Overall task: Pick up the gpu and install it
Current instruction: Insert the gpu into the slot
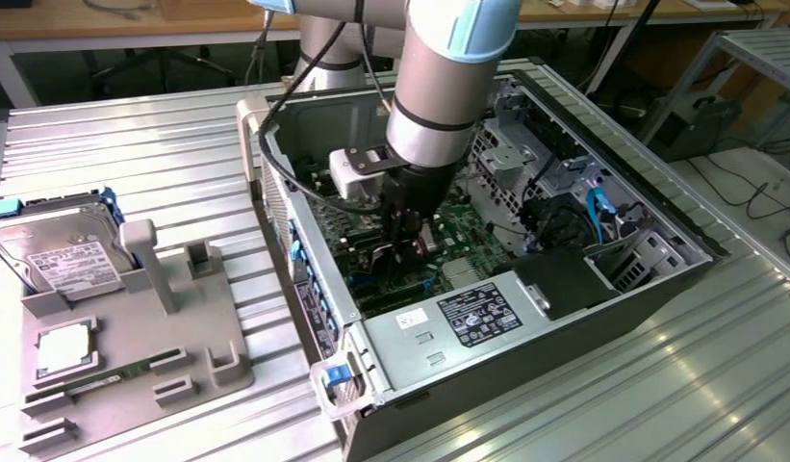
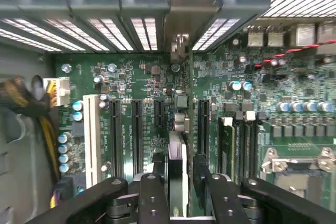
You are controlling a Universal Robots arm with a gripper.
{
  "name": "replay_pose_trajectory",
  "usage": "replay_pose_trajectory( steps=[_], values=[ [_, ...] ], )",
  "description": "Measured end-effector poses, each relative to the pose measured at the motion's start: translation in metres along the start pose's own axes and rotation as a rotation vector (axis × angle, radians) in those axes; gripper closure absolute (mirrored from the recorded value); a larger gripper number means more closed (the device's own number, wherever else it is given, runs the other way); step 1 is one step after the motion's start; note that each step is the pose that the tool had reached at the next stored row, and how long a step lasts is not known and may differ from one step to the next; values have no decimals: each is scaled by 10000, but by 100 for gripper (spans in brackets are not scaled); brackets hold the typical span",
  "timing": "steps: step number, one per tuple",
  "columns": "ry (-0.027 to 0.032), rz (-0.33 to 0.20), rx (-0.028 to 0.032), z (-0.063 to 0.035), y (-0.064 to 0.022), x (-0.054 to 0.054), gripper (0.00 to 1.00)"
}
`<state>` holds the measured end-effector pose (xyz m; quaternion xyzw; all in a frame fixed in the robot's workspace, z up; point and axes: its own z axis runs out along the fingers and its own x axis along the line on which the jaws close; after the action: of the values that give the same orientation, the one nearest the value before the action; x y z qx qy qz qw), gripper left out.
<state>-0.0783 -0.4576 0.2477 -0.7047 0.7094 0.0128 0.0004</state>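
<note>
The gpu [image 2: 177, 153] stands edge-on in a motherboard slot, thin and dark, and its silver bracket end [image 2: 180, 45] reaches the rear wall of the case. My gripper [image 2: 179, 162] straddles the card, one finger [image 2: 156, 182] on each side, and a narrow gap shows beside the card. In the exterior view the gripper [image 1: 405, 243] reaches straight down into the open computer case [image 1: 292, 241], just over the green motherboard [image 1: 478, 236].
Empty black slots [image 2: 137, 129] flank the card. Memory sticks [image 2: 227, 145] and a CPU socket [image 2: 299, 163] lie to one side, yellow cables [image 2: 47, 135] to the other. A power supply [image 1: 478, 313] fills the case's near end. A grey fixture [image 1: 138, 337] holds a hard drive [image 1: 61, 255].
</note>
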Motion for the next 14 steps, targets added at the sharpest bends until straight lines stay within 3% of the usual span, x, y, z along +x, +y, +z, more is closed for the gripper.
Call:
replay_pose_trajectory(
  steps=[4,7,13,14],
  values=[
    [1,0,22,-286,5,-6,65],
    [5,0,40,-416,8,-8,65],
    [34,0,53,-425,9,-10,66],
    [33,0,53,-425,9,-10,73]
  ],
)
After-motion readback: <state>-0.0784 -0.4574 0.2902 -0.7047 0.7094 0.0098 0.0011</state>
